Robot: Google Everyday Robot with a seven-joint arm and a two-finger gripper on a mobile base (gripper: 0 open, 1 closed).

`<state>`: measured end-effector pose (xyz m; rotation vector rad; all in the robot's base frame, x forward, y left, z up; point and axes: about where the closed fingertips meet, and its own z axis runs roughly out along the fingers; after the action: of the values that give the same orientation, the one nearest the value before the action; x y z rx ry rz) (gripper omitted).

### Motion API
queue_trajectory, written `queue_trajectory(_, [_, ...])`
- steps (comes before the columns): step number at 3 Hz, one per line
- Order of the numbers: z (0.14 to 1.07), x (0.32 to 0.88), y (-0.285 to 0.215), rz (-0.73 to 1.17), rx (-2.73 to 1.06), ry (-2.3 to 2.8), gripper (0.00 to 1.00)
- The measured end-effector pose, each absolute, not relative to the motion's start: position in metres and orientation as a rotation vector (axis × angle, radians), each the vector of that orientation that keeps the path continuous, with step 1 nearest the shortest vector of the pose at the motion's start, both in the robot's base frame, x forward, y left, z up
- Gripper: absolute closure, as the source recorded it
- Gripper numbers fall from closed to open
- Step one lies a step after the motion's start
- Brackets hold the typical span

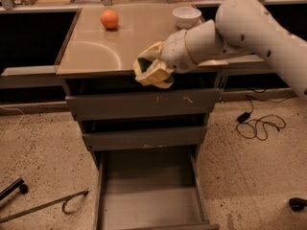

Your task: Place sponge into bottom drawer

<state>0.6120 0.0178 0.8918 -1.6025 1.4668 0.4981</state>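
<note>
The gripper (152,72) is clamped on the sponge (144,64), high above the bottom drawer (148,206), roughly over its rear. It should come forward clear of the two upper drawers (139,104), then lower close to the bottom drawer's floor before letting go.

Half-hidden sponge (142,63) in gripper (152,73) at countertop (96,54) edge.

Here's the arm (259,30): smooth pale grey shells, fat rounded segments, small dark dots along the casing, a ringed wrist joint. At its tip, the cream-coloured end effector (147,70), just off the front edge of the surface (96,56).
</note>
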Motion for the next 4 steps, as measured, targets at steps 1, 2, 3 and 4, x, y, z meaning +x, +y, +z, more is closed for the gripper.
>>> queue_trajectory(1, [0.846,0.587,0.026,0.560,-1.637,1.517,1.00])
queue_trajectory(2, [0.846,0.587,0.026,0.561,-1.638,1.518,1.00])
queue_trajectory(3, [0.817,0.579,0.031,0.584,-1.601,1.516,1.00])
queue_trajectory(4, [0.730,0.559,0.032,0.618,-1.550,1.527,1.00])
